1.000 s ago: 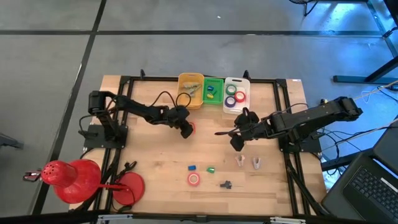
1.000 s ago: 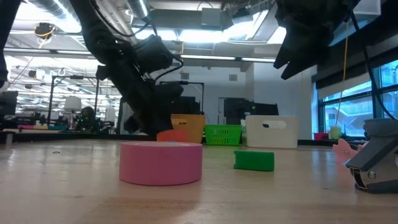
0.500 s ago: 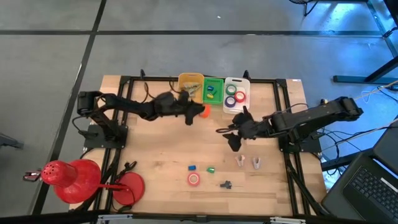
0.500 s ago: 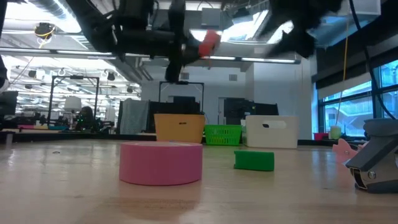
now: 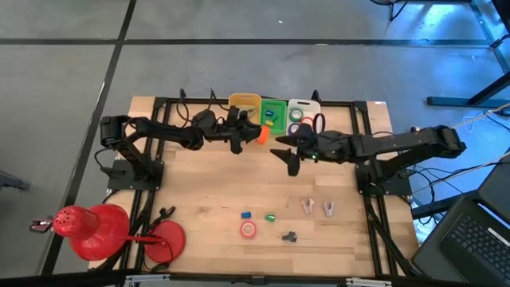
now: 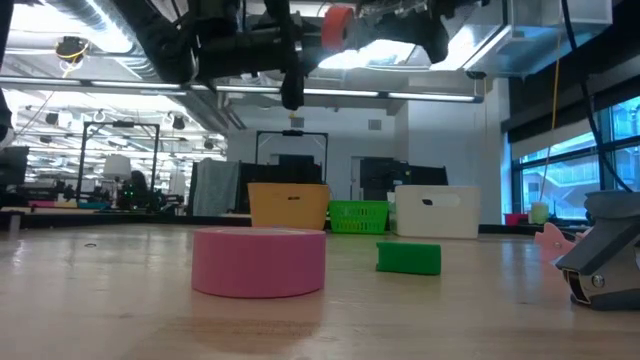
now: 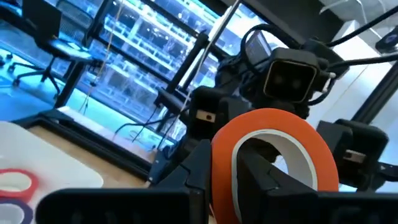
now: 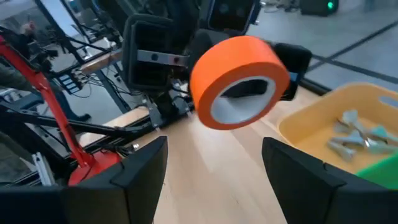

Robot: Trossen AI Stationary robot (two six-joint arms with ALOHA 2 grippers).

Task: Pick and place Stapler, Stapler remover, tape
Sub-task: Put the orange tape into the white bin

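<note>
My left jaws [image 5: 253,137] are clamped on an orange tape roll [image 5: 260,136], one finger through its core, holding it up off the tabletop [image 5: 207,199] beside the yellow bin [image 5: 244,102]. My right jaws [image 5: 288,156] stand wide and empty, just across from the roll, facing it. It looks light and stiff, slick on its face; I'd grip across the wall. A pink roll [image 6: 259,261] lies well below, near the front edge.
</note>
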